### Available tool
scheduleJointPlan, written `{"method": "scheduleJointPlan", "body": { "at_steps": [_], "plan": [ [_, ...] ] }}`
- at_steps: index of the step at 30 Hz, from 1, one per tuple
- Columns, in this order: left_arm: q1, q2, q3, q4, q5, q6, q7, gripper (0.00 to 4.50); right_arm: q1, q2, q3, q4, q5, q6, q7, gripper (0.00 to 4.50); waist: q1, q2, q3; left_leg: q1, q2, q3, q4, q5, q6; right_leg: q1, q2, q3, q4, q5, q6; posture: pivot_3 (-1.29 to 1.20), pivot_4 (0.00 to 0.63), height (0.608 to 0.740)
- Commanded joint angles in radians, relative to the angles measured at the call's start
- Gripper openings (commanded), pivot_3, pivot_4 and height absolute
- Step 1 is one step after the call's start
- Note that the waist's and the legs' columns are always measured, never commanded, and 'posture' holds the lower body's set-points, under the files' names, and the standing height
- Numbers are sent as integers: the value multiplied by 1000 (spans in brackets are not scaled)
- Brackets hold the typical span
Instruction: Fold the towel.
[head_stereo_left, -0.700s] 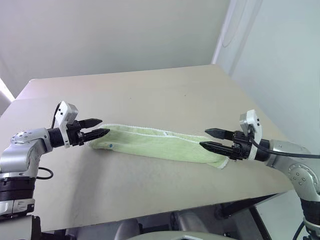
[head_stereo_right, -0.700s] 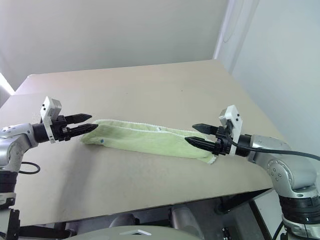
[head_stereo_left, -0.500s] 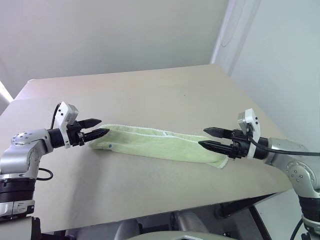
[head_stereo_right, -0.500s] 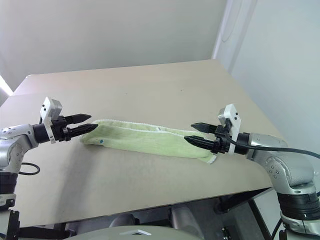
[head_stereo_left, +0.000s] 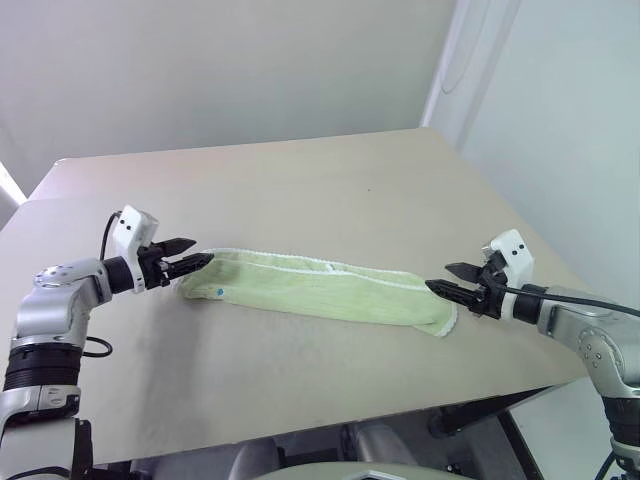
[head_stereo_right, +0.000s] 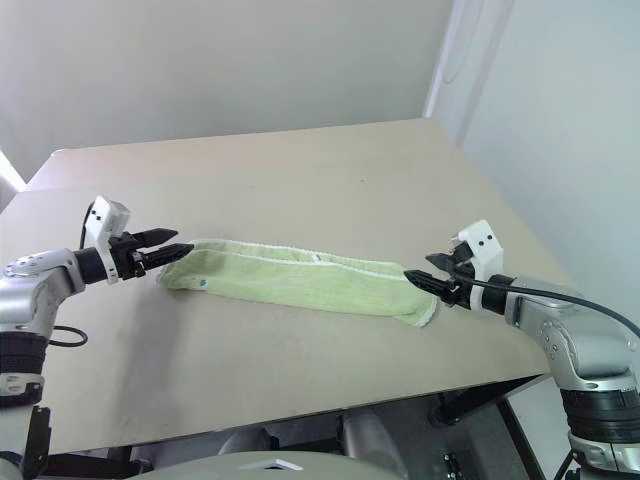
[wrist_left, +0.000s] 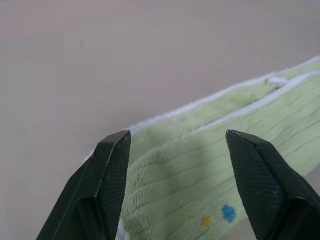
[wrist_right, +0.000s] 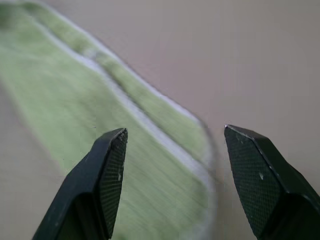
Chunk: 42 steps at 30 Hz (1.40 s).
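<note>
A long, narrow, pale lime-green towel (head_stereo_left: 320, 293) lies flat on a beige tabletop (head_stereo_left: 300, 190). Its long axis runs from left to right across the near half of the tabletop, slanting slightly so that the left end sits a little farther away and the right end a little nearer. A whitish stitched edging follows its far long side and curves around the right end. Near the left end is a small blue mark, with a smaller yellowish one beside it in the left wrist view.

At the towel's left end, the left gripper (head_stereo_left: 195, 262) points rightward along the towel, its two black fingers (wrist_left: 107, 175) spread apart at the end of the cloth without pinching it. At the right end, the right gripper (head_stereo_left: 448, 280) points leftward at the towel's rounded end, its fingers (wrist_right: 107, 170) also spread and not closed on the cloth.

The tabletop is plain and matte, with a faint crease line running along its left side. Behind it stands a bare pale grey wall; to the right, a white wall meets it at a corner, where a thin pale cord (head_stereo_left: 470, 40) hangs in a loop.
</note>
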Motion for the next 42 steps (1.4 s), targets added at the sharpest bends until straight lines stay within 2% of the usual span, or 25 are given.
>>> {"method": "scheduleJointPlan", "body": {
  "at_steps": [1, 10, 17, 27, 36, 42],
  "plan": [
    [-55, 12, 1, 54, 27, -35, 12, 3199, -9, 1, -28, -8, 1, 37, -27, 3190, -1, 0, 0, 0, 0, 0, 0, 0, 0, 0, 0, 0, 0, 0, 0, 0, 0, 712],
    [-124, -3, -13, 155, 72, -70, 15, 3199, 6, 28, 0, 24, -18, 77, -52, 3190, 2, 0, 0, 0, 0, 0, 0, 0, 0, 0, 0, 0, -1, 0, 0, 0, 0, 712],
    [-128, -9, -23, 160, 82, -86, 10, 3199, 11, 35, 12, 56, -45, 71, -47, 3190, 1, 0, 0, 0, 0, 0, 0, 0, 0, 0, 0, 0, 0, 0, 0, 0, 0, 712],
    [-155, 10, -41, 202, 100, -39, -1, 3199, -10, 50, 63, 69, -54, 85, -33, 3190, 1, 0, 0, 0, 0, 0, 0, 0, 0, 0, 0, 0, 0, 0, 0, 0, 0, 712],
    [-314, -61, -138, 457, 205, -50, 13, 3199, -38, 69, 84, 81, -70, 89, -41, 3190, 2, 0, 0, 0, 0, -1, 0, 0, 0, 0, 0, 0, -1, 0, 0, 0, 0, 712],
    [-374, -103, -199, 609, 280, -154, -14, 3199, -28, 72, 74, 62, -67, 96, -47, 3190, 1, 0, 0, -2, 0, -1, -1, 0, 0, 0, 0, 0, -1, 0, 0, 0, 0, 712]
  ]
}}
